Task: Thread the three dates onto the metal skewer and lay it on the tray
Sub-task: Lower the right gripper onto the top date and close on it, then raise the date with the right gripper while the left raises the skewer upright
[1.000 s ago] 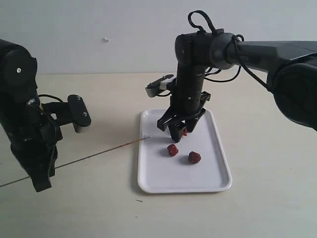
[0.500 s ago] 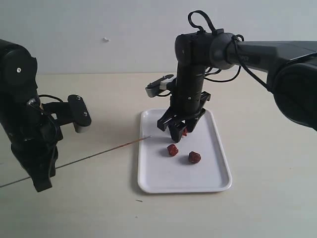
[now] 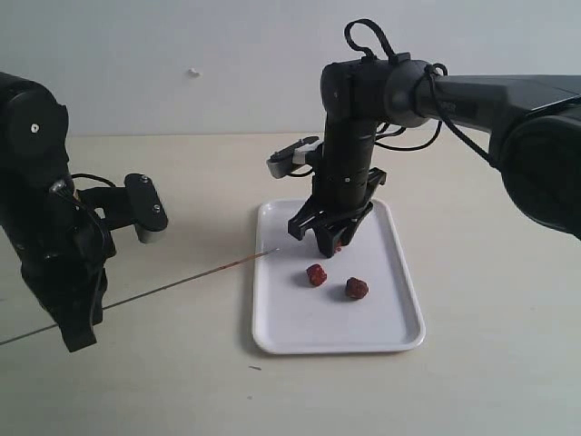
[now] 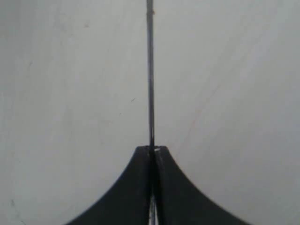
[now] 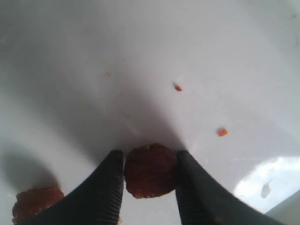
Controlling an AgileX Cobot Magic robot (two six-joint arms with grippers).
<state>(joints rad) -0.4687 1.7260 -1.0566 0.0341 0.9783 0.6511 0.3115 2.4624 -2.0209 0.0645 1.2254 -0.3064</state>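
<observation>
The white tray (image 3: 390, 331) lies at the table's centre. Two dates (image 3: 316, 274) (image 3: 356, 289) rest on it. My right gripper (image 3: 332, 242) points down over the tray's far half, shut on the third date (image 5: 150, 170), which sits between both fingers (image 5: 107, 187). Another date (image 5: 35, 202) shows at the edge of the right wrist view. On the left, my left gripper (image 3: 80, 329) is shut on the metal skewer (image 3: 182, 283), whose tip reaches the tray's left rim. In the left wrist view the skewer (image 4: 150, 75) runs straight out from the closed gripper (image 4: 153, 151).
Small red crumbs (image 5: 222, 132) lie on the tray floor near the held date. A black part of the left arm (image 3: 145, 207) juts out above the skewer. The tan table (image 3: 163, 381) surrounds the tray; a pale wall stands behind.
The right gripper's fingers have drawn in around the date. The left arm and skewer have not moved.
</observation>
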